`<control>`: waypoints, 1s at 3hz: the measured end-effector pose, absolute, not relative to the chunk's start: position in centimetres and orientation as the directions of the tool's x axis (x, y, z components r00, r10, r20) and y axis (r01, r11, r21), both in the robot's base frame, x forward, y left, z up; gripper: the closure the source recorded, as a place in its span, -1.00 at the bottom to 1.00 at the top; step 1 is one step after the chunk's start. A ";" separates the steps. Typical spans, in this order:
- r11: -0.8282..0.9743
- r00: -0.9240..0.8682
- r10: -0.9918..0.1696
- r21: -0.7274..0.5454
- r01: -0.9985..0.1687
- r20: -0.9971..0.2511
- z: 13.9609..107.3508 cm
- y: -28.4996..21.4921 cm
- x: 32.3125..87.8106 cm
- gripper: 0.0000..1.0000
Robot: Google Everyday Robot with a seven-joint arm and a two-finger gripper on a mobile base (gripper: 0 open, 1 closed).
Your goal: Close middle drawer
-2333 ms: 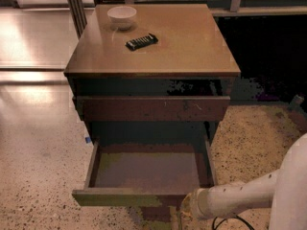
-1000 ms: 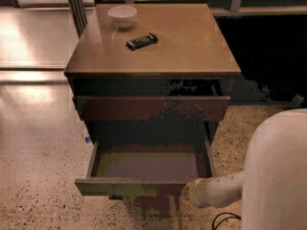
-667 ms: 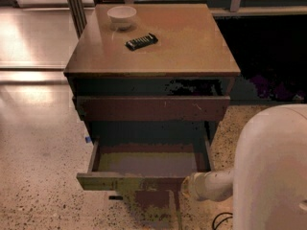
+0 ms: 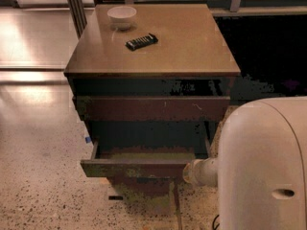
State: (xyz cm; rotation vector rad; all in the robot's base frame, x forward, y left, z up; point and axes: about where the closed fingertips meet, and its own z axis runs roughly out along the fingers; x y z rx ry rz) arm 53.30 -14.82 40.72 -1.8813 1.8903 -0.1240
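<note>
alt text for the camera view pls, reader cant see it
A wide, shallow dark-brown wooden middle drawer juts partly open from a brown wooden cabinet, with the robot's white gripper at the right end of its front. A small white bowl and a flat black rectangular object sit on the cabinet top.

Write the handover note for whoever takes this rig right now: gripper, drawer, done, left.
Gripper: low, at the right end of the middle drawer front; arm reaches in from the right.
Drawer: partly open, inner floor showing, its front out past the upper drawer front.
Done: gripper is placed at the drawer front.
Left: push the drawer fully in, then back off.
</note>
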 end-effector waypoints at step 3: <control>0.101 0.043 -0.933 -0.375 -0.921 -0.357 39.9 -14.0 54.3 1.00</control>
